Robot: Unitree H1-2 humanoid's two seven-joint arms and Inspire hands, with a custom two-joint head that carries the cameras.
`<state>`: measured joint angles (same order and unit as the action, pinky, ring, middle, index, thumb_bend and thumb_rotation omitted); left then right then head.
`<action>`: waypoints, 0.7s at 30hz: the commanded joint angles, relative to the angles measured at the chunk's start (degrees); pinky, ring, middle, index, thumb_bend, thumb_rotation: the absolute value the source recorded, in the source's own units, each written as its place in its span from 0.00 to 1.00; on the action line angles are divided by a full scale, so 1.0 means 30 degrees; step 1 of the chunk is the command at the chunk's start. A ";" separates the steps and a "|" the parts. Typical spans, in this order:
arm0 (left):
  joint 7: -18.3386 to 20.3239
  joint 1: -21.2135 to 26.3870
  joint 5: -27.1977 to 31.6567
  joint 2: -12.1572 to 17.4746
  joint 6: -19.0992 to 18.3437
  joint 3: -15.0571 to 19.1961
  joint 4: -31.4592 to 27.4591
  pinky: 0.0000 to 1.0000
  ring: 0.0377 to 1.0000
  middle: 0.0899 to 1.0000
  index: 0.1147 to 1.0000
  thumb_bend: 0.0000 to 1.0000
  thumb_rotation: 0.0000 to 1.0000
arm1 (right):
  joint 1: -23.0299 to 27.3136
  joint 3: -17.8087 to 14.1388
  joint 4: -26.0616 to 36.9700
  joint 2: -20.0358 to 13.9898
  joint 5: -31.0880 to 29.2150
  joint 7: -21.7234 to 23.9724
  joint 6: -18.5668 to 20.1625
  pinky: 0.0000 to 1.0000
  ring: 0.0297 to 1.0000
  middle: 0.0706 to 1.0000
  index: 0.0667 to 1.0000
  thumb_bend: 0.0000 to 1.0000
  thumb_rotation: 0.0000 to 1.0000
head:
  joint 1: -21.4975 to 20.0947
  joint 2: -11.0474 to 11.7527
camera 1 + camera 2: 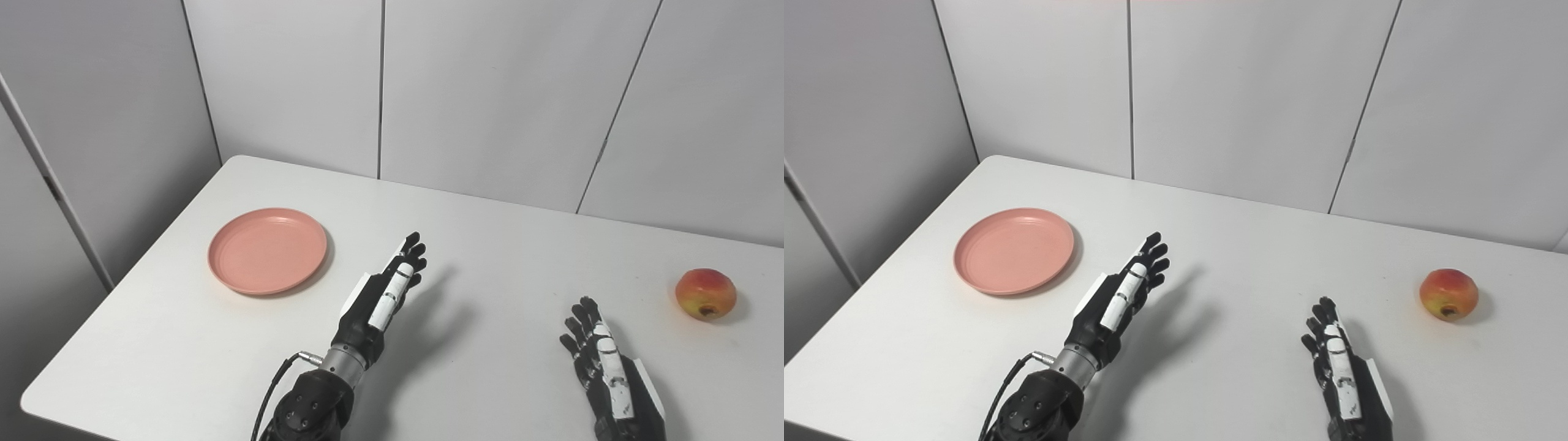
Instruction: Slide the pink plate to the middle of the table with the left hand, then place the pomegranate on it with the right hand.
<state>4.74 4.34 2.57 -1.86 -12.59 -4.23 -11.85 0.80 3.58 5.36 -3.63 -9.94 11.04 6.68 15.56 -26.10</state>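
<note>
Left hand (386, 291): raised above the bench (490, 245) near its middle, fingers straight and held together, palm edge-on, grasping nothing; it stands to the right of the plate and apart from it. Right hand (603, 358): low over the near right part of the bench, fingers extended and slightly spread, likewise holding nothing; well apart from the fruit. Pink plate (267, 249): round, shallow, lying flat on the left part of the bench, close to the left edge, not at the middle. Contents of plate: none; its inner surface is bare. Pomegranate (705, 293): red and yellow, resting on the bench at the far right, its dark calyx end turned toward the viewer, touched by nothing. Progress, as judged: neither step is done. The plate is yet to be slid to the centre by the left hand; the pomegranate is yet to be picked up by the right hand and set on it. Surroundings: plain white wall panels (490, 92) behind the bench.
</note>
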 commanded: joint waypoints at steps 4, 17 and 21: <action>-0.0126 0.1490 0.0160 0.0322 -0.0413 0.0583 -0.1381 0.96 0.96 0.98 1.00 0.46 1.00 | 0.0524 0.0037 0.0204 0.0116 -0.0065 0.0035 0.0009 1.00 1.00 1.00 1.00 0.10 1.00 | 0.0046 0.0036; -0.0236 0.2659 0.1278 0.1130 -0.0723 0.2233 -0.2413 0.97 0.98 0.99 1.00 0.46 1.00 | 0.0570 0.0000 -0.0093 0.0139 -0.0230 0.0140 -0.0298 1.00 1.00 1.00 1.00 0.09 1.00 | 0.0205 0.0280; -0.0270 0.3095 0.1813 0.1466 -0.0579 0.2977 -0.2466 0.98 0.98 1.00 1.00 0.46 1.00 | 0.0541 0.0040 -0.0101 0.0093 -0.0140 0.0156 -0.0402 1.00 1.00 1.00 1.00 0.10 1.00 | 0.0206 0.0360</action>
<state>4.30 10.66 7.00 1.73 -15.18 4.22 -17.57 1.16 3.55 4.88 -3.60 -10.47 11.21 6.63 16.26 -24.96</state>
